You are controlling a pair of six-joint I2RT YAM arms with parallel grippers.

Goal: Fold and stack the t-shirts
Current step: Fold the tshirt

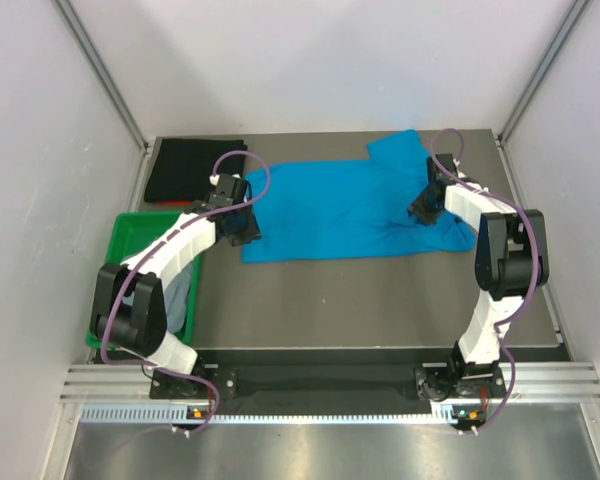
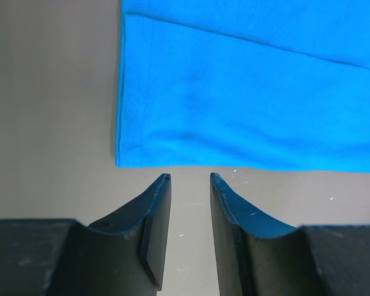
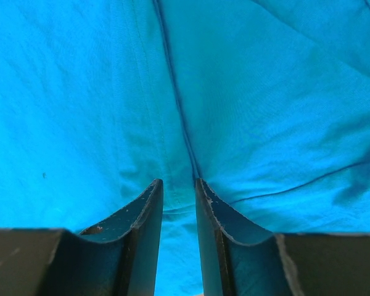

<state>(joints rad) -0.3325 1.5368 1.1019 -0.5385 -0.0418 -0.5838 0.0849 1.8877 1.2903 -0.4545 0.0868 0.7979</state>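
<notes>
The bright blue t-shirt (image 1: 330, 205) lies across the upper middle of the top view. It is smooth on its left part and wrinkled on its right, where one sleeve points up. The left gripper (image 2: 190, 177) is released, fingers apart, just below the hem. The right gripper (image 3: 179, 182) sits on a seam with its fingers close together; I cannot tell if it pinches the cloth.

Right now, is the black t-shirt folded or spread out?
Folded: the black t-shirt lies as a compact rectangle, far left on the table.
</notes>
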